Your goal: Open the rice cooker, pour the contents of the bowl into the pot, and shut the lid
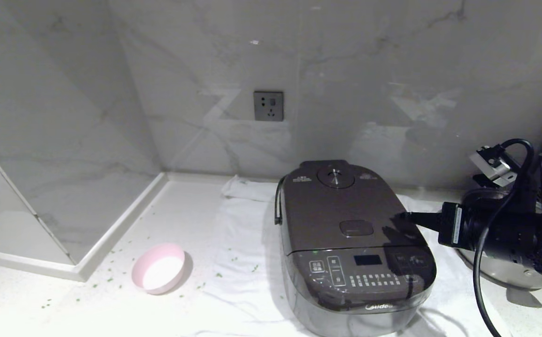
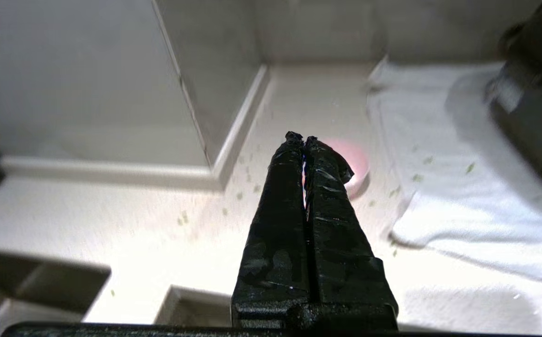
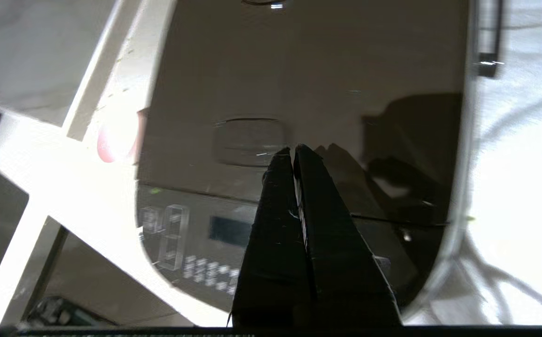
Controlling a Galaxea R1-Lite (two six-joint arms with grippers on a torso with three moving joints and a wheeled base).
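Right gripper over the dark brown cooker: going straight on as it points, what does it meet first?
Probably the oval release button on the closed dark brown lid; the shut right gripper points at it, though depth is unclear.

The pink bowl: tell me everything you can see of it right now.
The bowl is small and round, pink outside and plain white inside, with nothing visible in it. It sits on the white counter, tipped a little so its opening faces the camera, left of the white cloth and apart from the rice cooker. Small green bits lie scattered around it. Nothing touches it; the left hand hangs shut above it, empty.
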